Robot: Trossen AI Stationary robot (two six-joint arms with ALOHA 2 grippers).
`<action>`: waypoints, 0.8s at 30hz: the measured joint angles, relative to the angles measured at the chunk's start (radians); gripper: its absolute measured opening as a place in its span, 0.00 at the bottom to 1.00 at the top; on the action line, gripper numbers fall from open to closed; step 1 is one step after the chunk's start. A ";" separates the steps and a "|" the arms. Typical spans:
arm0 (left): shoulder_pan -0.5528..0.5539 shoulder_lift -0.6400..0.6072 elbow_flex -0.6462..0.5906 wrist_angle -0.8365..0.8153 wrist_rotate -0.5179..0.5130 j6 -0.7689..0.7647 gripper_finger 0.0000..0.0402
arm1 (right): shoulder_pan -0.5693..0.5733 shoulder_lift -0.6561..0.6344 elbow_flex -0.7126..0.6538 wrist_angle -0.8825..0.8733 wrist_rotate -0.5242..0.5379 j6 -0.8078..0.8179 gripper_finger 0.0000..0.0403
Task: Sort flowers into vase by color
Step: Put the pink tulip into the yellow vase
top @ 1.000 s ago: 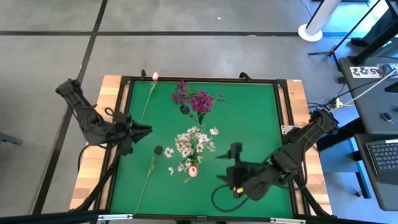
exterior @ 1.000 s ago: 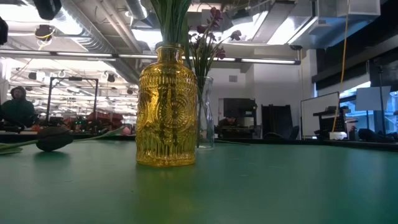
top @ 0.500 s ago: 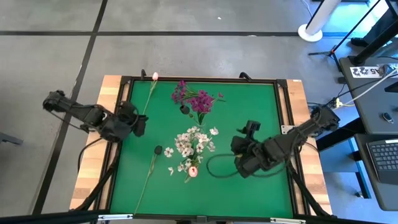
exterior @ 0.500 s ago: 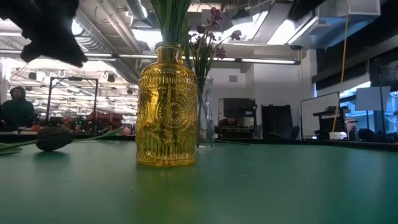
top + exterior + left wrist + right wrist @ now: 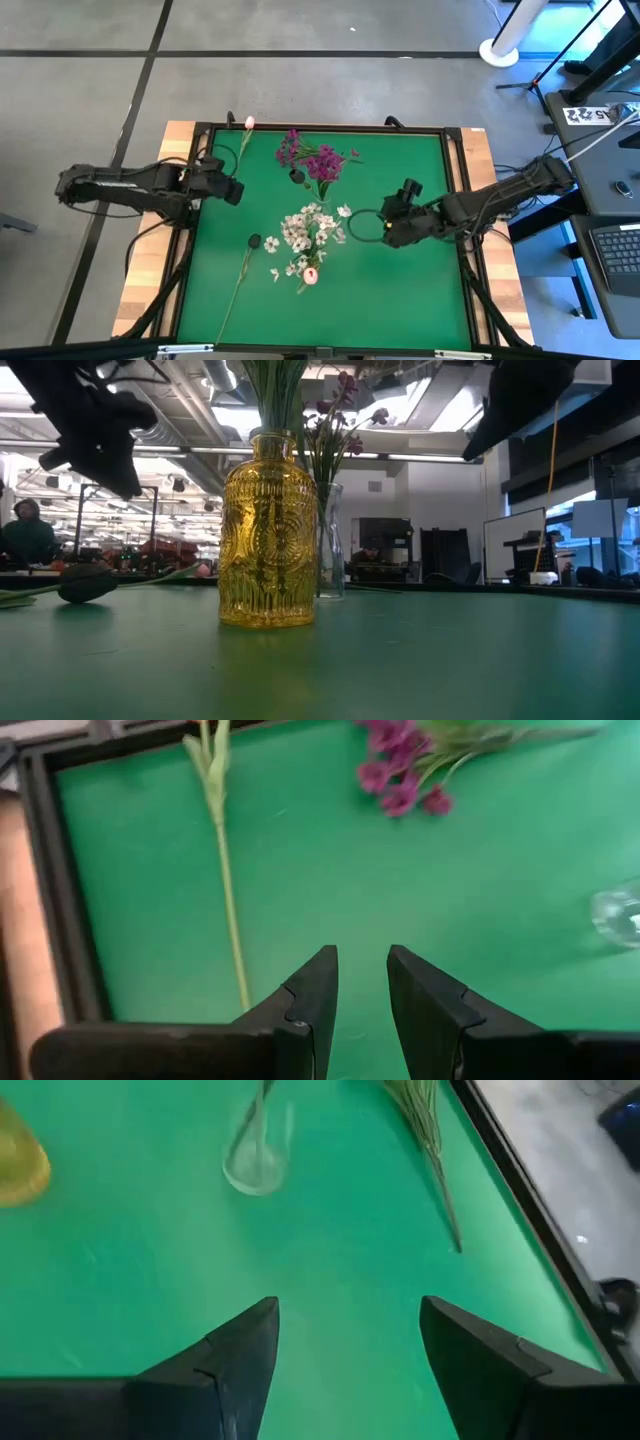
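Note:
White blossoms [image 5: 308, 232] stand in the yellow glass vase [image 5: 268, 530] at mid-table, with a pale pink bud [image 5: 310, 275] among them. Magenta clusters [image 5: 318, 160] rise from the clear vase [image 5: 255, 1165] behind it, and more magenta blossoms [image 5: 400, 780] seem to lie on the mat. One pink-budded stem [image 5: 240, 150] lies near the far left corner, another flower [image 5: 245, 270] with a dark bud [image 5: 88, 582] lies near the left. My left gripper [image 5: 236, 192] hovers open beside the pink-budded stem [image 5: 228, 900]. My right gripper [image 5: 385, 228] hovers open, right of the vases.
A raised black frame [image 5: 320, 128] borders the green mat [image 5: 410, 290]. Bare mat lies to the right and near side. A bundle of green stems [image 5: 428, 1130] lies by the far frame. A person [image 5: 28, 535] sits in the room beyond the table.
My right gripper has travelled from the near right part of the mat toward the far edge, and has come down into the low view. My left gripper has shifted slightly toward the far edge as its arm stretched out lower. No flower has moved.

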 joint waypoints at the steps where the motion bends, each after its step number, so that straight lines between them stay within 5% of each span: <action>1: 0.025 0.011 0.000 0.000 0.014 0.021 0.22 | -0.011 -0.028 -0.034 0.053 -0.008 -0.020 0.60; 7: 0.161 0.104 0.000 0.025 0.106 0.172 0.24 | -0.088 -0.180 -0.224 0.372 -0.086 -0.123 0.60; 16: 0.408 0.298 0.000 0.138 0.168 0.342 0.41 | -0.305 -0.271 -0.383 0.701 -0.168 -0.174 0.60; 24: 0.646 0.462 0.000 0.284 0.308 0.510 0.51 | -0.570 -0.250 -0.439 0.856 -0.423 -0.233 0.60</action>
